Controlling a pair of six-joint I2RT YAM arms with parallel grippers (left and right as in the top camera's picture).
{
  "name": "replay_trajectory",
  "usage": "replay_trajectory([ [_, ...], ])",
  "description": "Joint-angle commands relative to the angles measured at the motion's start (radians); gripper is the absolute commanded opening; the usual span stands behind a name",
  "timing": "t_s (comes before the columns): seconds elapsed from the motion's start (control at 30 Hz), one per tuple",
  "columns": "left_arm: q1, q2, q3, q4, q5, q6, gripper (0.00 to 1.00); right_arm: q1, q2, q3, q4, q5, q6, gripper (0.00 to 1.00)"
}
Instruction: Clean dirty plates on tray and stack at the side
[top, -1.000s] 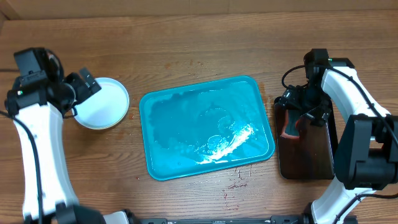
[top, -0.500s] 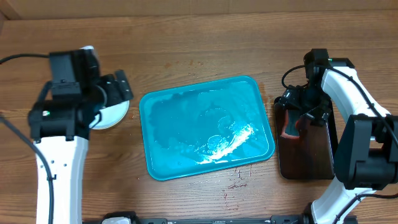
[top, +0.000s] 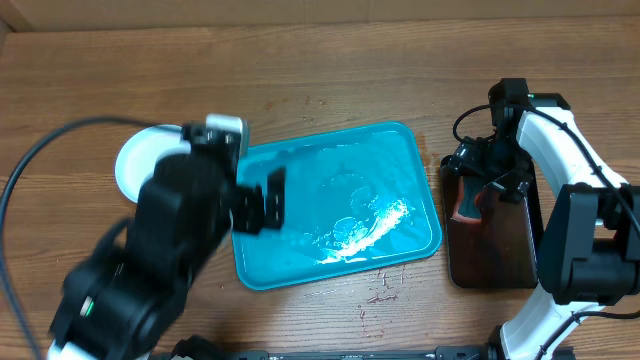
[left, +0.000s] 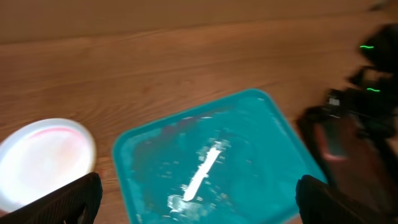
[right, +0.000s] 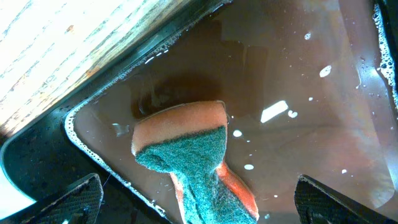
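Observation:
The turquoise tray (top: 345, 165) lies in the middle of the table with no plates on it, only a wet foamy streak; it also shows in the left wrist view (left: 249, 124). A pale round plate (top: 135, 160) sits on the table left of the tray, partly hidden by my left arm. It appears in the left wrist view (left: 43, 162) with a faint pink rim, and I cannot tell how many plates lie under it. My left gripper (top: 262, 205) is open and empty, high above the tray's left part (left: 199, 202). My right gripper (top: 480, 182) is open over the dark tray.
A smaller dark brown-black tray (top: 495, 250) holding brown soapy water (right: 323, 124) stands right of the turquoise tray. An orange sponge with a green scouring face (right: 186, 155) lies in it, between my right fingers (right: 199, 199). Red smears (top: 378, 295) mark the wood near the front edge.
My left arm has swung right from the plate and risen toward the camera, now over the tray's left part. The plate stays at the left. The right arm has not moved.

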Motion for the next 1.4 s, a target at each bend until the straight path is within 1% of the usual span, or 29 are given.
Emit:
replay_trajectory([
  [0.0,-0.082,-0.064,0.009,-0.018,-0.027,-0.133,1.0,0.001,-0.01,0.001,0.001,-0.002,0.001,1.0],
  [0.1,-0.106,-0.093,0.009,-0.02,-0.026,-0.19,1.0,0.001,-0.01,0.001,0.001,-0.002,0.001,1.0],
  [0.2,-0.106,-0.1,0.009,-0.056,0.04,-0.189,1.0,0.001,-0.01,0.001,0.002,-0.002,0.001,1.0],
  [0.27,-0.105,-0.096,0.009,-0.054,0.011,-0.18,1.0,0.001,-0.01,0.001,0.001,-0.002,0.001,1.0],
  [0.33,-0.105,-0.092,0.009,-0.018,-0.096,-0.18,1.0,0.001,-0.01,0.001,0.001,-0.002,0.001,1.0],
  [0.47,-0.105,-0.071,0.009,0.079,-0.39,-0.18,0.99,0.001,-0.01,0.001,0.001,-0.002,0.001,1.0],
  [0.57,-0.105,-0.048,0.009,0.137,-0.575,-0.18,1.0,0.001,-0.01,0.001,0.001,-0.002,0.001,1.0],
  [0.67,-0.105,-0.012,0.009,0.23,-0.716,-0.179,1.0,0.001,-0.01,0.001,0.001,-0.002,0.001,1.0],
  [0.7,-0.105,-0.005,0.009,0.254,-0.735,-0.174,1.0,0.001,-0.01,0.001,0.001,-0.002,0.001,1.0],
  [0.77,-0.095,0.012,0.005,0.364,-0.745,-0.12,1.0,0.001,-0.01,0.001,0.001,-0.002,0.001,1.0],
  [0.8,-0.061,0.014,0.003,0.456,-0.666,-0.072,1.0,0.001,-0.01,0.001,0.001,-0.002,0.001,1.0],
  [0.87,-0.014,0.011,0.002,0.508,-0.514,-0.034,1.0,0.001,-0.01,0.001,0.001,-0.002,0.001,1.0],
  [1.0,0.077,-0.018,0.0,0.508,-0.224,0.1,0.99,0.001,-0.01,0.001,0.001,-0.002,0.001,1.0],
  [1.13,0.187,-0.064,-0.01,0.507,0.086,0.308,1.0,0.001,-0.01,0.001,0.002,-0.002,0.001,1.0],
  [1.17,0.211,-0.076,-0.013,0.505,0.136,0.338,0.99,0.001,-0.01,0.001,0.001,-0.002,0.001,1.0],
  [1.23,0.255,-0.106,-0.023,0.5,0.196,0.36,1.0,0.001,-0.01,0.001,0.001,-0.002,0.001,1.0],
  [1.37,0.299,-0.2,-0.081,0.504,0.209,0.36,1.0,0.001,-0.01,0.001,0.001,-0.002,0.001,1.0],
])
